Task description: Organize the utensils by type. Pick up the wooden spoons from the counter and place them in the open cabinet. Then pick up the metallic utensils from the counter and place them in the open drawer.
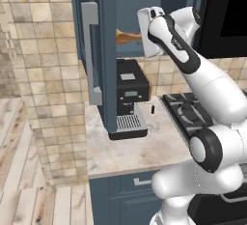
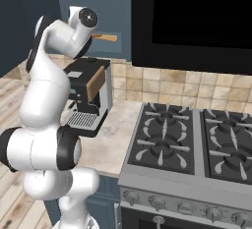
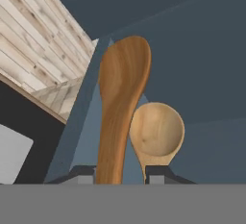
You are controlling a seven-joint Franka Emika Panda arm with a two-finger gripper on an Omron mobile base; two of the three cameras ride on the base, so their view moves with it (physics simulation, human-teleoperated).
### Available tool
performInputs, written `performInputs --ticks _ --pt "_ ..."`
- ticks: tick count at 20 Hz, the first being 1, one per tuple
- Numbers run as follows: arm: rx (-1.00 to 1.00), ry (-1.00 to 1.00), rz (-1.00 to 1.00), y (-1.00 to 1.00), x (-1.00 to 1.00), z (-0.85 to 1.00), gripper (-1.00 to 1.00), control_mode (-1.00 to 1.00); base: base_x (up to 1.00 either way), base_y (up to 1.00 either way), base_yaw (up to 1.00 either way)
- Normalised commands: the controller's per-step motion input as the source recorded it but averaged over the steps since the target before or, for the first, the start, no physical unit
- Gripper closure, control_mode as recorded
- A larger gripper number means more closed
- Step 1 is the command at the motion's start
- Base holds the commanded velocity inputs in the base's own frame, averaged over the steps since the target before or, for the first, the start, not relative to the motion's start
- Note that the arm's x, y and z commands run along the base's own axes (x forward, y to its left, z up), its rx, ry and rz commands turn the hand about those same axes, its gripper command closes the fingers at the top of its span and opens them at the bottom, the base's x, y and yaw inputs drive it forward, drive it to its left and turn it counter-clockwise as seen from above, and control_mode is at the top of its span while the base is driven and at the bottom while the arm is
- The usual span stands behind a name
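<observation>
Lying between jaws: wooden spoon (image 3: 117, 112)

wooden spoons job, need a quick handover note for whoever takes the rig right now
Hand: shut on a darker wooden spoon, raised at the open cabinet above the coffee machine.
Things: a paler wooden spoon lies inside the cabinet, beside the held one.
Done: the paler spoon looks placed.
Left: release the held spoon in the cabinet, then move the metallic utensils to the drawer. Their whereabouts cannot be told here.
</observation>
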Motion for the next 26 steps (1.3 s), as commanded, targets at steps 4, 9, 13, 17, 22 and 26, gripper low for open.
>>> performInputs --ticks 4,9,13,17,22,26 --pt "0.00 0.01 0.00 0.10 0.18 -0.11 1.00 -1.00 0.00 0.00 0.00" --pt "0.00 0.00 -0.01 0.07 0.07 -0.21 1.00 -1.00 0.00 0.00 0.00" --pt "0.00 0.02 -0.01 0.01 0.03 -0.23 1.00 -1.00 0.00 0.00 0.00" --pt "-0.03 0.01 0.00 -0.01 0.18 -0.11 1.00 -1.00 0.00 0.00 0.00" --pt "-0.08 0.00 0.00 0.00 0.32 -0.02 1.00 -1.00 0.00 0.00 0.00" --pt "-0.10 0.01 0.00 0.00 0.37 0.00 1.00 -1.00 0.00 0.00 0.00"
